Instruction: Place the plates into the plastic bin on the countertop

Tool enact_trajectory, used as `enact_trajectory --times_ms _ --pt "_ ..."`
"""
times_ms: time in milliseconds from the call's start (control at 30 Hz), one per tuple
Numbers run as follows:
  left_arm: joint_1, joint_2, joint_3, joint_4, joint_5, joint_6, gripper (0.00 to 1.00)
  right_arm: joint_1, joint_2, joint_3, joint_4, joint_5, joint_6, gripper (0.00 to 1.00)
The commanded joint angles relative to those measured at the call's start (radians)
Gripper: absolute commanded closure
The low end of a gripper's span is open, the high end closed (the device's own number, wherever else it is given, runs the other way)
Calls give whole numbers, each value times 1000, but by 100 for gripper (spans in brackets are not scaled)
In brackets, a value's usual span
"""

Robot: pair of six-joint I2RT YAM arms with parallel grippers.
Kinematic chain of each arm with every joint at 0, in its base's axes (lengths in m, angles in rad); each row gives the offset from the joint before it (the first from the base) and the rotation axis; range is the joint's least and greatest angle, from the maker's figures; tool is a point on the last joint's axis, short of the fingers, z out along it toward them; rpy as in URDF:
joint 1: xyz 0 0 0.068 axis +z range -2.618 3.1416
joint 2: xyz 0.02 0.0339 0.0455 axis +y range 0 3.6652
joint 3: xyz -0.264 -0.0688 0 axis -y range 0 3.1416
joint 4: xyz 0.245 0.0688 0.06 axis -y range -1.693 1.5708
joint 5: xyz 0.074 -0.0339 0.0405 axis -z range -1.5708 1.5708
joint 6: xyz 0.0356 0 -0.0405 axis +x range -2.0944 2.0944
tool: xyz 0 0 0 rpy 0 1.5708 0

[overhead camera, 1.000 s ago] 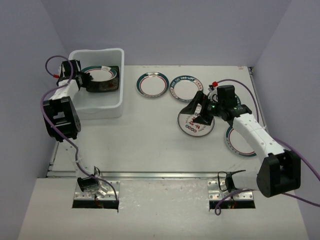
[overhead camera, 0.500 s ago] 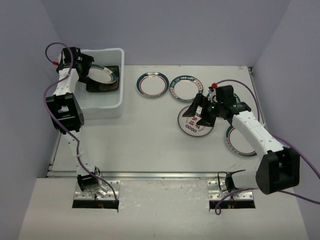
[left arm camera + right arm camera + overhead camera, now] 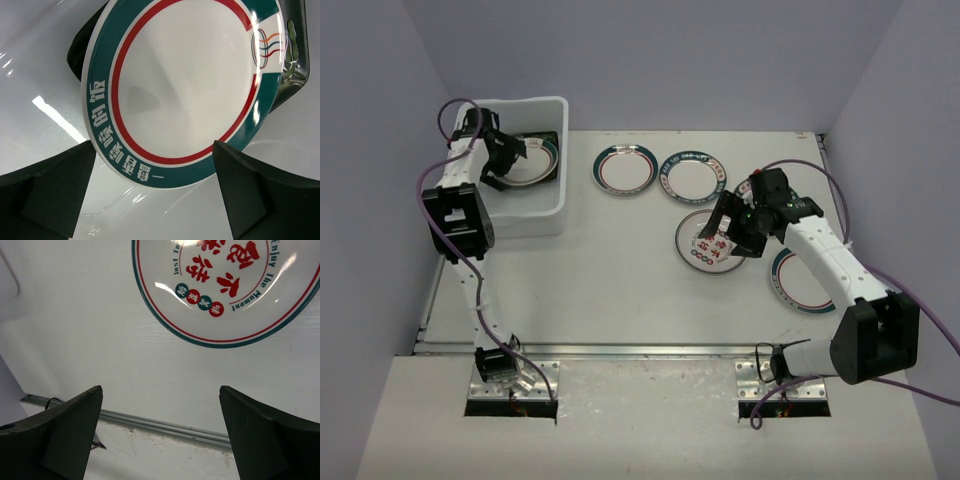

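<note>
Counting five plates [image 3: 692,176] on countertop [image 3: 610,270], one plastic bin [image 3: 535,222]; left end effector [image 3: 152,165], right end effector [image 3: 161,395] released.

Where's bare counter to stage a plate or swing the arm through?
Bare: the countertop between the plastic bin and the red-lettered plate, down to the metal strip. Crowded: the right half, where four plates lie and the right gripper hovers.

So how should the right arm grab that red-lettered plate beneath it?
Probably take the red-lettered plate by its raised rim, coming down from above, one finger inside, one outside. It lies flat on the countertop, so only that upturned edge offers purchase. The open right gripper hovers over it.
</note>
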Motion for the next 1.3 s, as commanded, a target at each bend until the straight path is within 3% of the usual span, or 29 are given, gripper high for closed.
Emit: enact_trajectory --times_ms 0,133,333,467,567,700,867,933,1067,1267 --pt "3 -69 114 -30 60 105 0 -4 -69 -41 0 123 107 1" --pt "2 -45 189 -103 121 160 0 -13 -143 -143 56 149 181 1" --pt "-16 -247 98 -53 232 206 0 -24 -286 -306 98 263 337 1" --pt "-127 -502 -68 62 263 287 0 -24 -388 -496 294 302 436 1" --pt "-233 -689 -215 119 214 307 0 -25 -387 -582 454 315 477 1" --pt "-330 -899 -501 263 252 255 0 -25 -340 -702 717 304 508 3" --pt "-383 -987 -643 283 278 277 0 -25 -241 -769 891 354 515 4" --pt "-383 -1027 -670 292 299 294 0 -26 -188 -807 1011 376 532 9" --pt "-383 -1059 -679 276 314 317 0 -28 -90 -821 1086 400 578 23" --pt "-383 -1091 -670 225 280 335 0 -33 -8 -833 1103 427 670 62"
